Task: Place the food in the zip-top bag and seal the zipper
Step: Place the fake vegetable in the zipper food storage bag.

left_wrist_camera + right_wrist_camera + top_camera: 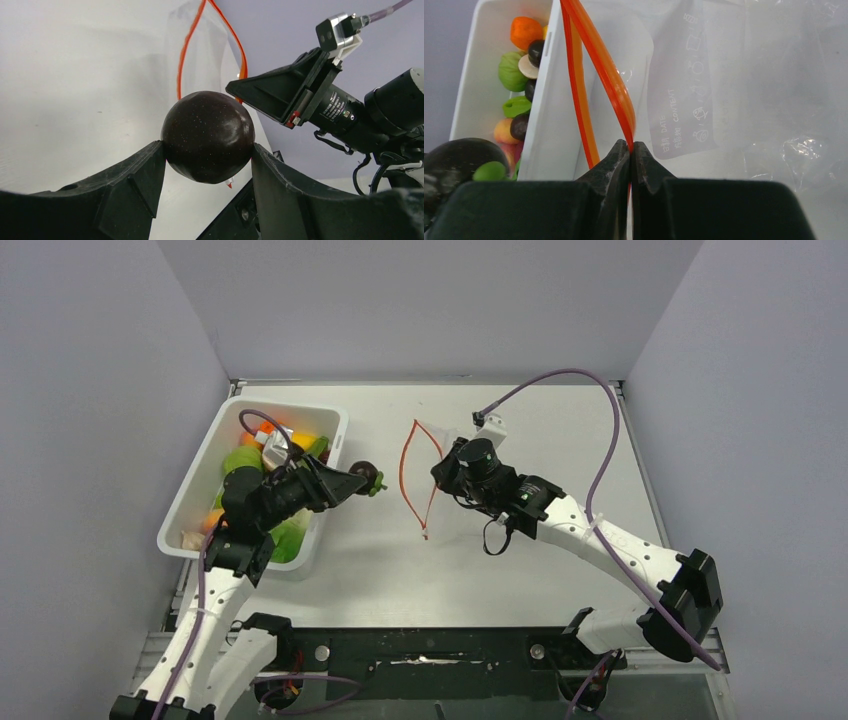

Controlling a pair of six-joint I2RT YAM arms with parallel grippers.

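Observation:
My left gripper is shut on a dark eggplant and holds it above the table, just right of the white bin and left of the bag's mouth. The clear zip-top bag lies at mid table with its mouth held open toward the left. Its red-orange zipper forms an open loop. My right gripper is shut on the zipper's upper strip and holds it lifted. More food, orange, green and dark pieces, lies in the bin.
The white rectangular bin stands at the left of the table, partly under my left arm. Grey walls close in the table on the left, back and right. A purple cable arcs above my right arm.

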